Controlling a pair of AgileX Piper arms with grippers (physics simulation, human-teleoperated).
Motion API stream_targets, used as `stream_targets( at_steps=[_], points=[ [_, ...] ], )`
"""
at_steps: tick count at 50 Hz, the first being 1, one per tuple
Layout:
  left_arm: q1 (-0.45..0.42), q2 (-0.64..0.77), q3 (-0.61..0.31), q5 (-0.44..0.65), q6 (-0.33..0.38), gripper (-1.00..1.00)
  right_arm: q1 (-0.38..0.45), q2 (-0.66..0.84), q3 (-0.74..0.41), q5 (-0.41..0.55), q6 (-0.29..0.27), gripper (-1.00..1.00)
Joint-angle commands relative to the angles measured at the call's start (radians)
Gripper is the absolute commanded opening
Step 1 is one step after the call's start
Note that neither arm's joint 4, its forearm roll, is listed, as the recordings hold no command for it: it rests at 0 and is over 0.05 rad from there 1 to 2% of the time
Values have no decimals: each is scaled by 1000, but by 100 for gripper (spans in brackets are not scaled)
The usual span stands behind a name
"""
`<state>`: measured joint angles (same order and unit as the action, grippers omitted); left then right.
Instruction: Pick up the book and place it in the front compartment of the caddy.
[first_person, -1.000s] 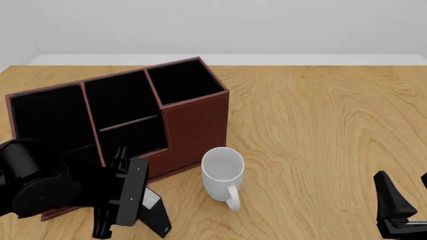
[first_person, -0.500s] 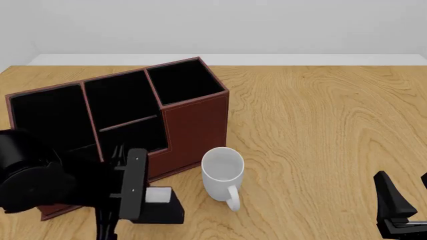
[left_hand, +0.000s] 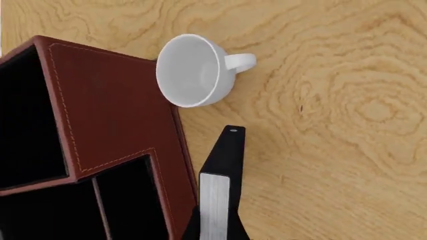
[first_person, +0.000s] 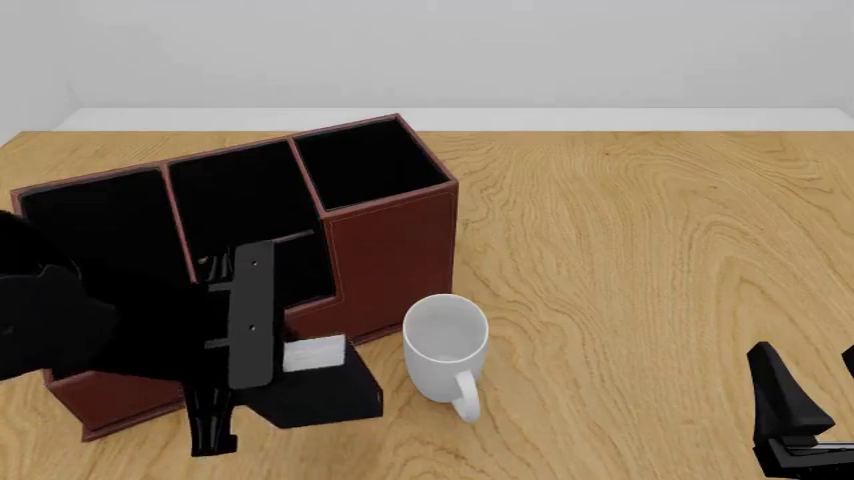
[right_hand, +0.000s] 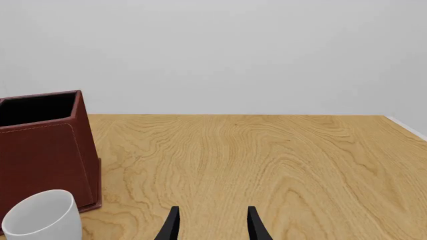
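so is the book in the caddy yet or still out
Still out. The left gripper holds the book in front of the caddy, beside the mug; the front compartment holds no book.

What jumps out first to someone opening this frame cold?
The big reddish-brown caddy with black-lined compartments fills the table's left half. In front of it the left pincer holds the black book, white page edges showing, just beside a white mug. The right pincer sits open and empty, low at the right.
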<state>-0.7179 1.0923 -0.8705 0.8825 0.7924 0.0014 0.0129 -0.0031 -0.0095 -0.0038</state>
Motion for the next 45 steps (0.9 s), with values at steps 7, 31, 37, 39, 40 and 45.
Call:
stream_targets(
  at_steps=[7, 31, 37, 39, 40, 45],
  points=[
    [17, -49, -49, 46, 30, -100, 0, 0, 0, 0, 0, 100],
    [35, -99, -49, 66, 57, -100, 0, 0, 0, 0, 0, 100],
    [58, -123, -83, 87, 76, -100, 0, 0, 0, 0, 0, 100],
    [65, -141, -79, 89, 96, -100, 0, 0, 0, 0, 0, 100],
    [84, -143, -89, 80, 105, -100, 0, 0, 0, 0, 0, 100],
    [95, -168, -107, 115, 116, -100, 0, 0, 0, 0, 0, 100]
  ],
)
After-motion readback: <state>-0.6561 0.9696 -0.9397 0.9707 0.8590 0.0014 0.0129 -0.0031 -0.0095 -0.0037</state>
